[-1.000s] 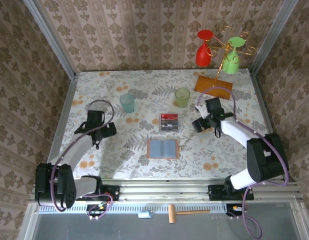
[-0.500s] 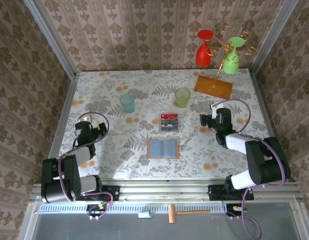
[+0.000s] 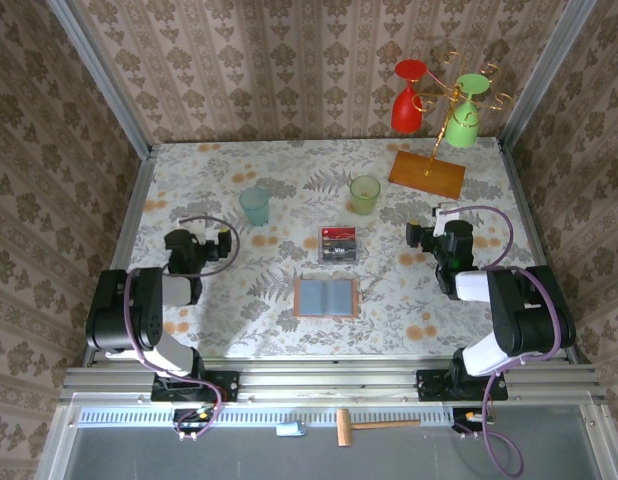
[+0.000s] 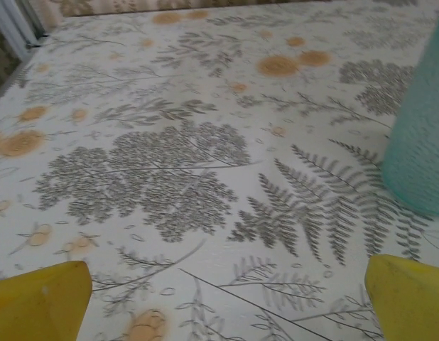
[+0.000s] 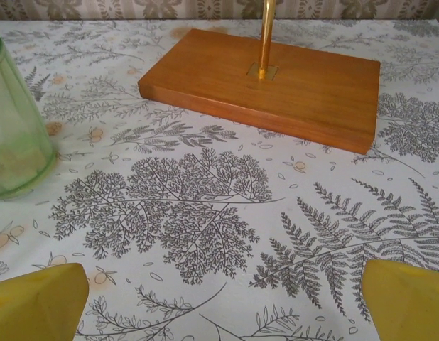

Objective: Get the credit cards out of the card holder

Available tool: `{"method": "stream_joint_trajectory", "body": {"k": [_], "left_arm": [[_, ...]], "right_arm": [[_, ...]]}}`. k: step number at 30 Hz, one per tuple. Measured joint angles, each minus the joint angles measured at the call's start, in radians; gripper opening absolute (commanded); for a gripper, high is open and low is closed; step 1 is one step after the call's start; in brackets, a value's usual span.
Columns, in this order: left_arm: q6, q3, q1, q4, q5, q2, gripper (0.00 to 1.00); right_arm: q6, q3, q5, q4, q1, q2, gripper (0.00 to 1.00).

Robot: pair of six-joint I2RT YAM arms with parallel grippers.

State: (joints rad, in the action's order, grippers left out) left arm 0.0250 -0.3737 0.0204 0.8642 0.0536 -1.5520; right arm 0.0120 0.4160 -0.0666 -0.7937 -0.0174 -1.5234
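Note:
The card holder (image 3: pixel 326 297) lies open flat at the table's middle front, its grey-blue pockets up inside a pink border. The credit cards (image 3: pixel 338 240), the top one dark red, sit in a clear tray (image 3: pixel 338 256) just behind it. My left gripper (image 3: pixel 201 248) is low over the table well to the left, open, and its yellow fingertips (image 4: pixel 38 302) stand wide apart over bare cloth. My right gripper (image 3: pixel 432 236) is to the right of the tray, also open, with nothing between its fingertips (image 5: pixel 408 295).
A teal cup (image 3: pixel 255 205) (image 4: pixel 422 142) stands ahead of the left gripper. A green cup (image 3: pixel 365 193) (image 5: pixel 13 135) and an orange wooden stand base (image 3: pixel 426 173) (image 5: pixel 266 85) lie ahead of the right gripper. The stand's branches hold a red glass (image 3: pixel 409 100) and a green glass (image 3: pixel 465 115).
Both arms have moved their grippers a little toward the back of the table. Both grippers stayed open. The card holder and the cards have not moved.

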Motion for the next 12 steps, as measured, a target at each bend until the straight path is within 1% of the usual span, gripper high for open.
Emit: {"method": "stream_joint_trajectory", "body": {"k": [5, 12], "left_arm": [[0.023, -0.002, 0.005, 0.011, -0.043, -0.001, 1.0], [0.041, -0.002, 0.012, 0.028, -0.069, -0.001, 1.0]], "right_arm": [[0.0, 0.0, 0.0, -0.015, 0.0, 0.0, 1.0], [0.0, 0.0, 0.0, -0.017, 0.0, 0.0, 1.0]]}}
